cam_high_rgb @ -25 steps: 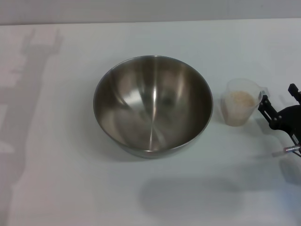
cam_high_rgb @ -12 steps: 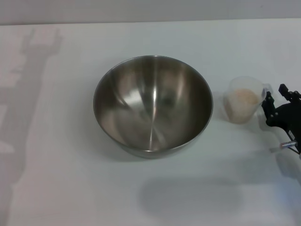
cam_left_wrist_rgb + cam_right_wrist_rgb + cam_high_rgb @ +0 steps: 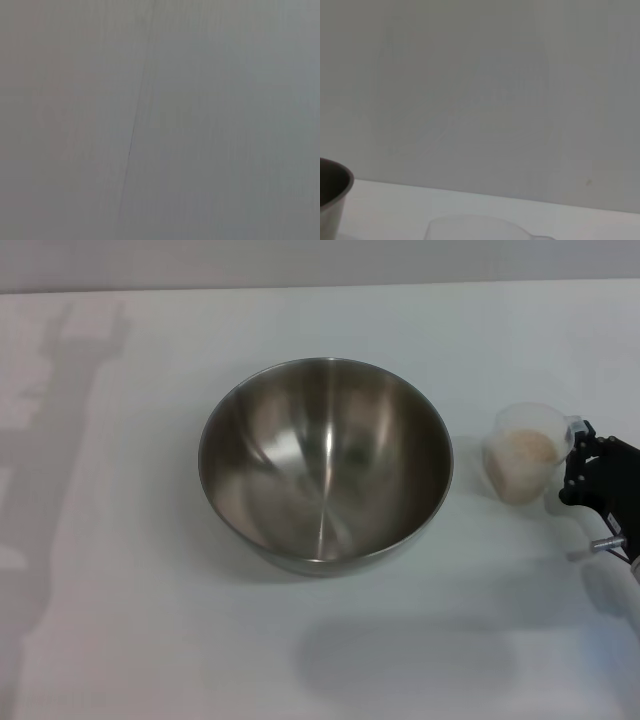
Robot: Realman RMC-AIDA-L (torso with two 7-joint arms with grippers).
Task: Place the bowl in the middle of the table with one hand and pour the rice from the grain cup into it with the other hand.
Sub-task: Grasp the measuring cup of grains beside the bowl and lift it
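Head view shows our bowl (image 3: 325,465) upright near the middle of the table (image 3: 120,620), empty, its shiny inside bare. That placement looks done, so the wide mouth sits ready to catch what we pour.

Just to the bowl's right, apart from it, stands the cup (image 3: 527,452), upright on the table with rice (image 3: 524,450) heaped inside. Its handle side faces our right gripper (image 3: 583,462), which we bring in from the right edge, at the handle. We judge the black fingers are closing about that handle, since gripping there would let us tip the lip toward the bowl; whether they are clamped or only touching, we cannot tell.

Our right wrist camera looks low across the table, catching the bowl's rim (image 3: 332,192) and the cup's pale top edge (image 3: 475,225), which fits a side-on approach.

Our left arm is out of sight, and its wrist camera shows only a blank grey surface.
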